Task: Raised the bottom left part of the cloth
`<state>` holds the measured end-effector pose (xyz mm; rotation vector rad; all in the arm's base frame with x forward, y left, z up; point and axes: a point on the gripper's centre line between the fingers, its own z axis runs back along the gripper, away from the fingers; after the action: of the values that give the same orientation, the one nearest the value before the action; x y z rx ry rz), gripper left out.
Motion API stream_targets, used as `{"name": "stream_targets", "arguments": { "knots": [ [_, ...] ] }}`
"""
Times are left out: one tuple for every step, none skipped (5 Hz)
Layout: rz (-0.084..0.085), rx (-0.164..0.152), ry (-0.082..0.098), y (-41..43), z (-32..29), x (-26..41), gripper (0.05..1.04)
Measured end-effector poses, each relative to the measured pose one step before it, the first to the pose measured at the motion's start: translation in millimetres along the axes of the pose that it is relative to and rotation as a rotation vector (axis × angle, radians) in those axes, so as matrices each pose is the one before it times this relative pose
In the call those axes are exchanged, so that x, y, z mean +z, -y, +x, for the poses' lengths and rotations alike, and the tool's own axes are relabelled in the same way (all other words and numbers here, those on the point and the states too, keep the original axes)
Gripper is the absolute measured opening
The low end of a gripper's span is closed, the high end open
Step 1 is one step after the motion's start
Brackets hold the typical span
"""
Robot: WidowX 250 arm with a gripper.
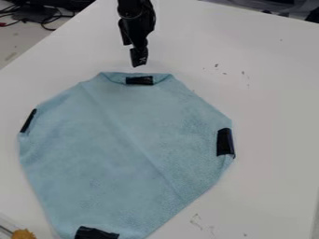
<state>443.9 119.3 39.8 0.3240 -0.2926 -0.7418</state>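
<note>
The light blue cloth (118, 149) lies spread over the white table, its corners folded inward and held with black tape. One taped fold is at the top, one at the left, one at the right and one at the bottom. A faint crease runs diagonally across its middle. My gripper (139, 64) hangs just above the cloth's top edge, near the upper black tape (139, 80), apart from the cloth. The bottom left part of the cloth lies low on the table, with black tape (96, 233) at its lower edge.
The white table (274, 93) extends around the cloth, with small dark marks at right of the gripper. An orange-yellow object (24, 234) sits in the bottom left corner beside a clear edge. Black cables (46, 18) lie beyond the table's upper left edge.
</note>
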Motion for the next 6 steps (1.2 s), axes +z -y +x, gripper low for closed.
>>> {"name": "stream_targets", "arguments": {
  "knots": [
    [-0.0347, 0.0004, -0.0293, 12.45, -7.39, -14.94, 1.000],
    [0.0712, 0.0347, -0.0384, 1.94, -21.53, 17.72, 1.000],
    [0.1176, 0.0600, -0.0037, -15.30, -27.88, 30.39, 1.000],
    [0.0919, 0.0018, 0.0086, -5.04, -17.40, 27.23, 1.000],
    [0.0035, 0.0944, -0.0945, -5.22, -23.65, 20.09, 1.000],
    [-0.1356, 0.1519, -0.1252, 10.50, -39.98, -6.53, 1.000]
  ]
}}
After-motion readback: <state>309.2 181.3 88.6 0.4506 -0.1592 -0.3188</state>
